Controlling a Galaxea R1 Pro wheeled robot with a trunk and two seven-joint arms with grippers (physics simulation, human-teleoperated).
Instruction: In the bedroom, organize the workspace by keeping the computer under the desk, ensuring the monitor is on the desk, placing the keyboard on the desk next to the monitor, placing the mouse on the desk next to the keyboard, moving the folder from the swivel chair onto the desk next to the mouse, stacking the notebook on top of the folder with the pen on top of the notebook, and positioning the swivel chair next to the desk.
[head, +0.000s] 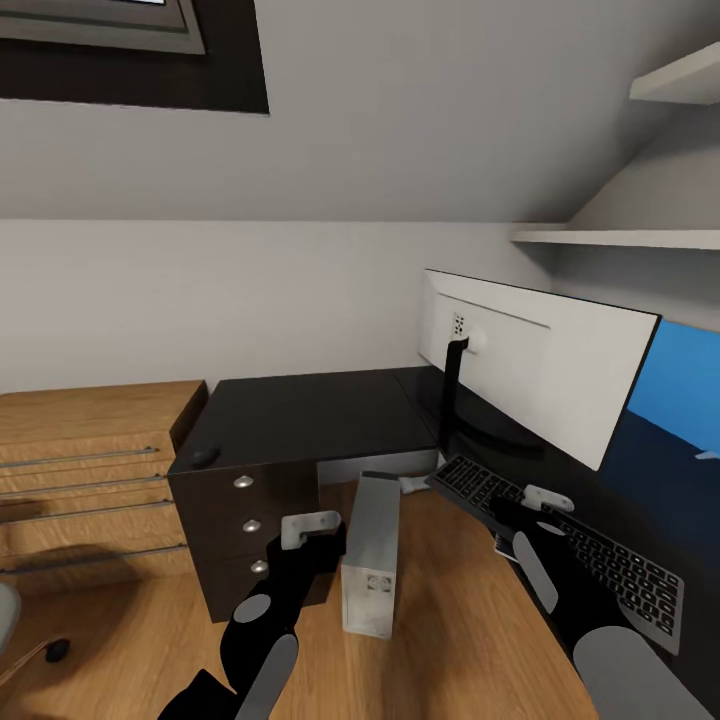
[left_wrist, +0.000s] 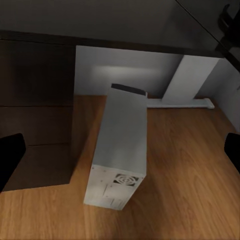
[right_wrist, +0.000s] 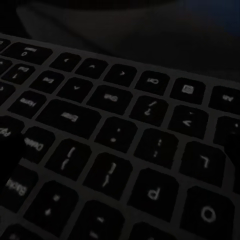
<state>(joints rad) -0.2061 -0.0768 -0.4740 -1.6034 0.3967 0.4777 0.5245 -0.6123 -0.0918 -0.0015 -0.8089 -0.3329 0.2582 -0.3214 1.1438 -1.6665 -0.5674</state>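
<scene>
Looking down from the head camera, your left gripper (head: 312, 527) hangs just beside the light grey upright computer tower (head: 371, 566) on the wood floor, under the glossy black L-shaped desk (head: 300, 415); its fingers (left_wrist: 10, 155) stand wide apart. Your right gripper (head: 520, 500) sits over the slim black keyboard (head: 590, 550); you cannot tell its opening. Farther back stand the white-backed wide monitor (head: 540, 365) and the small black oval mouse (head: 205, 456).
</scene>
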